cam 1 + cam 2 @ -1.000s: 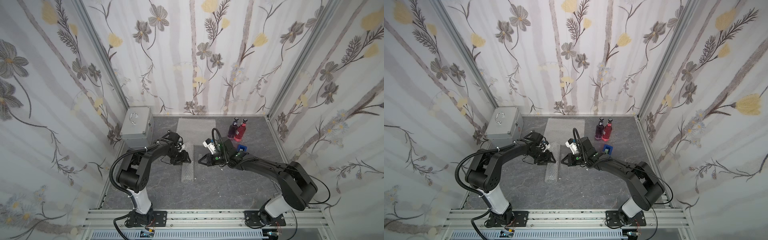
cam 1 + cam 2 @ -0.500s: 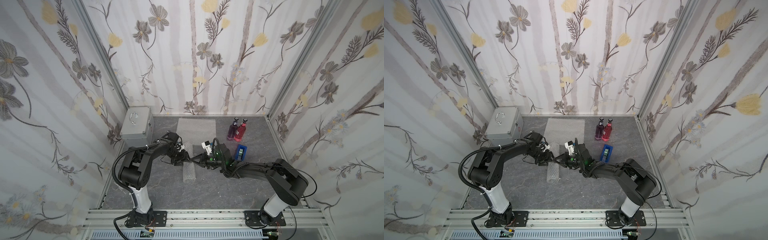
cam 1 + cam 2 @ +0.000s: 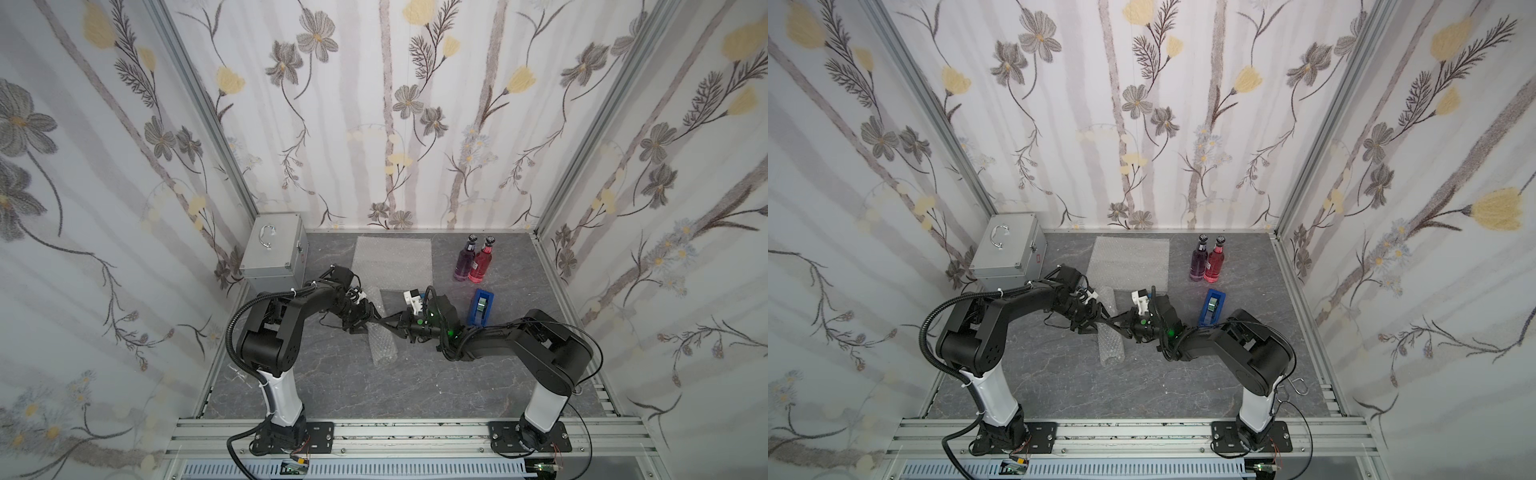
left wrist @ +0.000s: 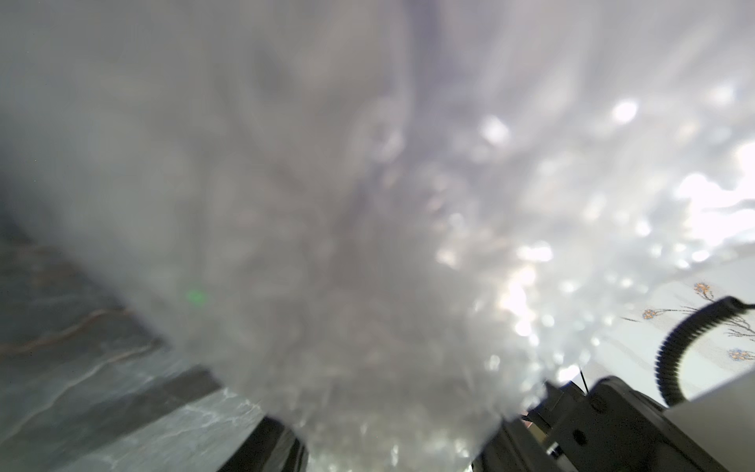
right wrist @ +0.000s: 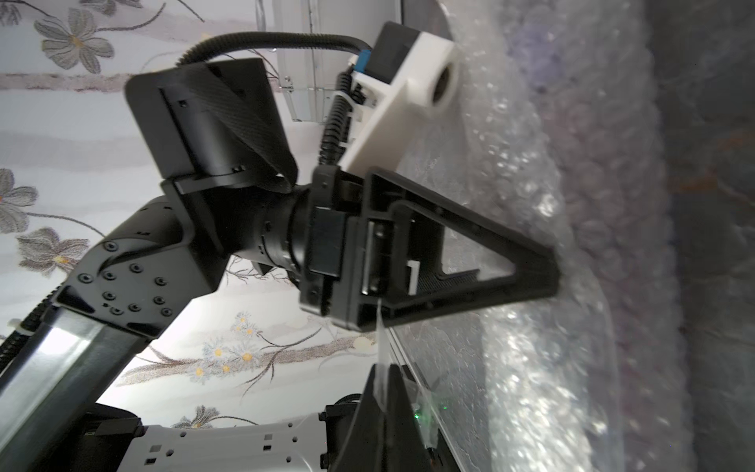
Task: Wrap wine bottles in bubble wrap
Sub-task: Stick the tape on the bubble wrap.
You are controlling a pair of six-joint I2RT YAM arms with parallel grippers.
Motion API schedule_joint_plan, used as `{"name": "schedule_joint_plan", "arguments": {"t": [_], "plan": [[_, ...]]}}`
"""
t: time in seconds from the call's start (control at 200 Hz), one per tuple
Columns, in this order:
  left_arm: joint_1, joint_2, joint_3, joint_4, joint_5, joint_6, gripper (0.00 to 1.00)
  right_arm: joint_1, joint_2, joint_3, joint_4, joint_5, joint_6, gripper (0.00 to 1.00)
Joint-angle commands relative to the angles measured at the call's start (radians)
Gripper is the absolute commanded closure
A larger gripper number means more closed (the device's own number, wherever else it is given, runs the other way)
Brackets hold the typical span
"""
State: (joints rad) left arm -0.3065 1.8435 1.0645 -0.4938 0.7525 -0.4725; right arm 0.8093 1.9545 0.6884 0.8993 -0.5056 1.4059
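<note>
Pinch and clasp, tip to tip

The right gripper (image 5: 382, 392), tips pressed together, pinches a thin clear strip (image 5: 380, 339). Just beside it, the left gripper (image 5: 545, 280) appears to clasp the bubble wrap roll (image 3: 382, 349) lying on the table (image 3: 332, 386). Farther back lies a flat bubble wrap sheet (image 3: 392, 259); the purple bottle (image 3: 464, 262) and red bottle (image 3: 482, 264) stand upright side by side.

Blurry bubble wrap (image 4: 367, 204) fills most of the frame, between two dark fingers (image 4: 269, 447) at the edge. Grey table (image 4: 81, 388) shows in a corner.
</note>
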Motion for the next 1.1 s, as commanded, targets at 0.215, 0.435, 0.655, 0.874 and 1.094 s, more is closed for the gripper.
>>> {"name": "schedule_joint_plan", "arguments": {"t": [0.215,0.435,0.655,0.874,1.094], "plan": [[-0.001,0.002,-0.015,-0.027,-0.170,-0.021,0.42,0.001,0.063,-0.065,0.128,0.036,0.082,1.00],[-0.003,0.001,-0.015,-0.025,-0.166,-0.020,0.42,-0.004,0.052,-0.073,0.100,0.053,0.076,1.00],[-0.002,-0.005,-0.016,-0.022,-0.165,-0.019,0.42,-0.004,0.028,-0.039,0.006,0.060,0.026,1.00],[-0.003,-0.004,-0.019,-0.022,-0.168,-0.019,0.42,-0.004,-0.048,0.048,-0.114,0.053,-0.108,1.00],[-0.003,-0.002,-0.022,-0.021,-0.168,-0.021,0.43,-0.012,-0.014,0.147,-0.130,0.001,-0.131,1.00]]}}
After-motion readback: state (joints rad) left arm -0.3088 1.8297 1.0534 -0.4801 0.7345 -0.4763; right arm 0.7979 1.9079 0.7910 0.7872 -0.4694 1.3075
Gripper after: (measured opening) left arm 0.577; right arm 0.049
